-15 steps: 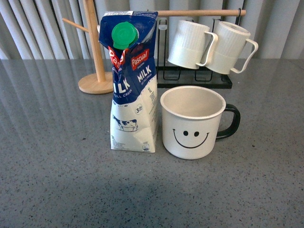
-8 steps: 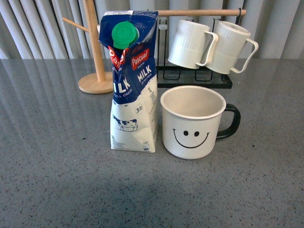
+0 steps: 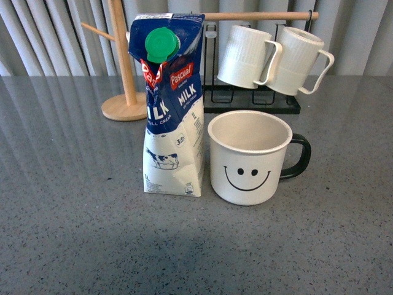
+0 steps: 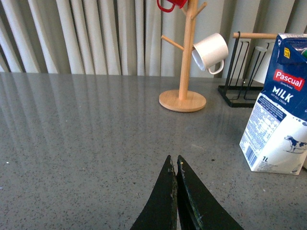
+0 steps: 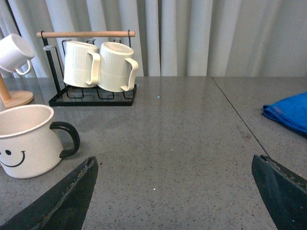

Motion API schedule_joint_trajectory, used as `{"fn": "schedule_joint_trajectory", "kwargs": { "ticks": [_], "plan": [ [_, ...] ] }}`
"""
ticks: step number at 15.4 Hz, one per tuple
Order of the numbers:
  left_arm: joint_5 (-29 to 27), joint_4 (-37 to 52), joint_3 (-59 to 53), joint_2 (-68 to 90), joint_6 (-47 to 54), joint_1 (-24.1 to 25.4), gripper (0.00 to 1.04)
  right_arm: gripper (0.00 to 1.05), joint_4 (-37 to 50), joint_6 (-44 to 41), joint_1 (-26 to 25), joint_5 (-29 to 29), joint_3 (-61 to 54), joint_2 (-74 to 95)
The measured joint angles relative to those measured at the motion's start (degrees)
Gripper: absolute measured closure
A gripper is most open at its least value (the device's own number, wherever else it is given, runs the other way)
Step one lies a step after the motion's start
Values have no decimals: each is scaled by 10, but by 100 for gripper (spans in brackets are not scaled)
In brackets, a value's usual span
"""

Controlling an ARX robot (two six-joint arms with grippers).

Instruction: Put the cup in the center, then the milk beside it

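Note:
The cup [image 3: 249,158], a wide white mug with a black smiley face and black handle, stands upright in the middle of the grey table; the right wrist view shows the cup [image 5: 26,141] too. Close on its left stands the milk [image 3: 172,110], a blue-and-white carton with a green cap, a small gap between them; the milk [image 4: 280,108] also shows in the left wrist view. Neither arm appears in the front view. My left gripper [image 4: 173,159] is shut with nothing in it, low over bare table away from the carton. My right gripper [image 5: 175,163] is open and holds nothing, apart from the cup.
A wooden mug tree [image 3: 123,67] stands behind the milk, with a small white cup [image 4: 211,51] hanging on it. A black rack [image 3: 252,101] behind the cup carries two ribbed white mugs [image 3: 273,58]. A blue cloth [image 5: 288,111] lies off to the right.

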Motion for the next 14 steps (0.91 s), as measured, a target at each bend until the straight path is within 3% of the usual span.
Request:
{"fn": "schedule_joint_trajectory", "kwargs": {
  "ticks": [3,4,5,8,10,14],
  "plan": [
    [0,0,0,0,0,0,104,7,0,0,0,0,0,0],
    [0,0,0,0,0,0,75,7,0,0,0,0,0,0],
    [0,0,0,0,0,0,53,7,0,0,0,0,0,0],
    [0,0,0,0,0,0,21,7,0,0,0,0,0,0],
    [0,0,0,0,1,0,5,7,0,0,0,0,0,0],
    [0,0,0,0,1,0,7,7,0,0,0,0,0,0]
  ]
}}
